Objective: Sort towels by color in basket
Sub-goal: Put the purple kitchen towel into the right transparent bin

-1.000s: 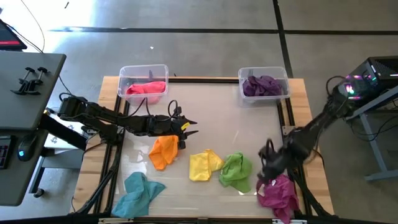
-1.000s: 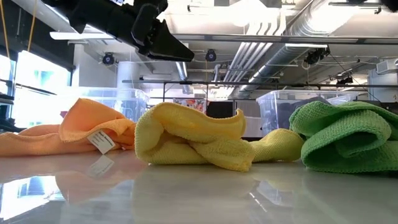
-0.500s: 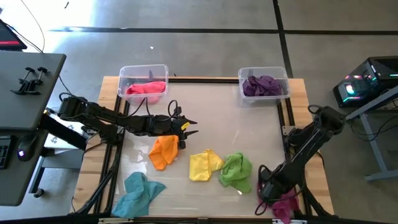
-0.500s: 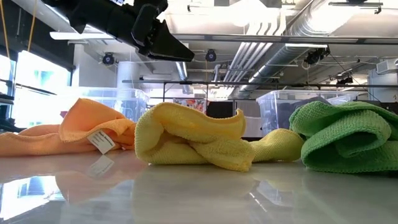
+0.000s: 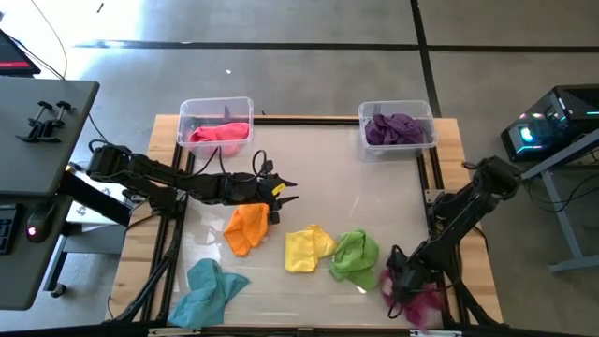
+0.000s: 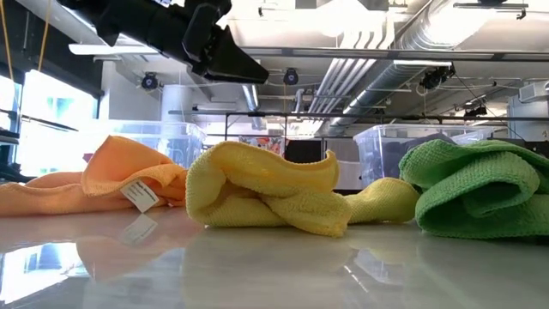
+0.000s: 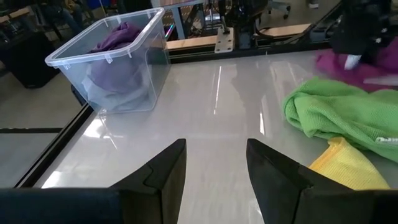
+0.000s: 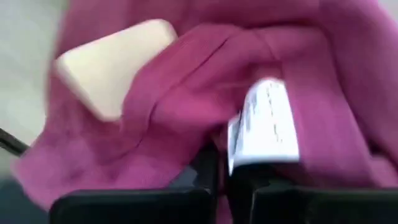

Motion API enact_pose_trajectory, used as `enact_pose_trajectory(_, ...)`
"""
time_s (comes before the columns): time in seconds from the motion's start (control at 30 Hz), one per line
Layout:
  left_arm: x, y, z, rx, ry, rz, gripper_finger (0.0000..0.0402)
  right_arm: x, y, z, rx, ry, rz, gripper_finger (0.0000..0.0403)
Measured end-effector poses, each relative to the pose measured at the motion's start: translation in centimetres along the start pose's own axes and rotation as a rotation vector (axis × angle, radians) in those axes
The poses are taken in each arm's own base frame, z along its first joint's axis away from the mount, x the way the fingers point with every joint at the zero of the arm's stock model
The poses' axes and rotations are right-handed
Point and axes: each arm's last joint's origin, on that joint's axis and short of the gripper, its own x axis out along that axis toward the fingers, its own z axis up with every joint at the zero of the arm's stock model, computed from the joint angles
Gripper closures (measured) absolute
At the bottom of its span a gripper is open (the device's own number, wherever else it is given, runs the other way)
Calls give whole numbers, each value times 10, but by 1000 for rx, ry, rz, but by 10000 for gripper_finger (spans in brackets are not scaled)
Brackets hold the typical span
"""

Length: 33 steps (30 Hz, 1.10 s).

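Scanning from the left of the counter [image 5: 309, 164], you have the crumpled teal cloth [image 5: 208, 287] near the front edge, the left gripper [image 5: 284, 194] hanging released with its jaws spread above the folded orange cloth [image 5: 246, 227], then the bunched yellow cloth [image 5: 307, 248] and the rumpled lime green cloth [image 5: 356, 256] just beside it. At the back, the clear plastic bin holding a pink cloth [image 5: 216, 124] sits left and the clear plastic bin holding a purple cloth [image 5: 397, 124] sits right. Far right at the front edge, the right gripper [image 5: 401, 284] is down on the magenta cloth [image 5: 420, 301], and the wrist view suggests the jaws are clenched on a fold of it beside its white sewn-in care tag [image 8: 261, 127]. Watch that grip: if it has caught only a thin fold or the tag, the cloth may slip out on the lift, and so near the edge it could slide off the counter. A low carry could also drag the lime green cloth along. The print on that tag is too blurred to read, and the small white tag on the orange cloth [image 6: 140, 196] shows no legible writing either.
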Motion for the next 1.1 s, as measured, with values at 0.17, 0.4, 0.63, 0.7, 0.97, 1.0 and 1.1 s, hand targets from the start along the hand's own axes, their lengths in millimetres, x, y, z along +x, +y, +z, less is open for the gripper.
enact_pose_trajectory(0.17, 0, 0, 2, -16, -21, 2, 245, -29, 4, 11, -19, -574, -85, 398)
enact_pose_trajectory(0.4, 0, 0, 4, -23, -41, 3, 245, -91, 0, 19, -39, -1213, -297, 399)
enact_pose_trajectory(0.63, 0, 0, 5, -24, -45, 3, 245, -137, -13, 48, -102, -1298, -513, 399)
enact_pose_trajectory(0.7, 0, 0, 4, -23, -44, 3, 245, -150, -20, 58, -82, -1275, -562, 400)
enact_pose_trajectory(0.97, 0, 0, 5, -17, -52, 4, 245, -200, -69, 88, 28, -1336, -737, 401)
enact_pose_trajectory(1.0, 0, 0, 5, -17, -52, 4, 245, -207, -78, 90, 57, -1325, -759, 401)
enact_pose_trajectory(1.1, 0, 0, 6, -18, -58, 5, 245, -225, -106, 94, 166, -1283, -809, 401)
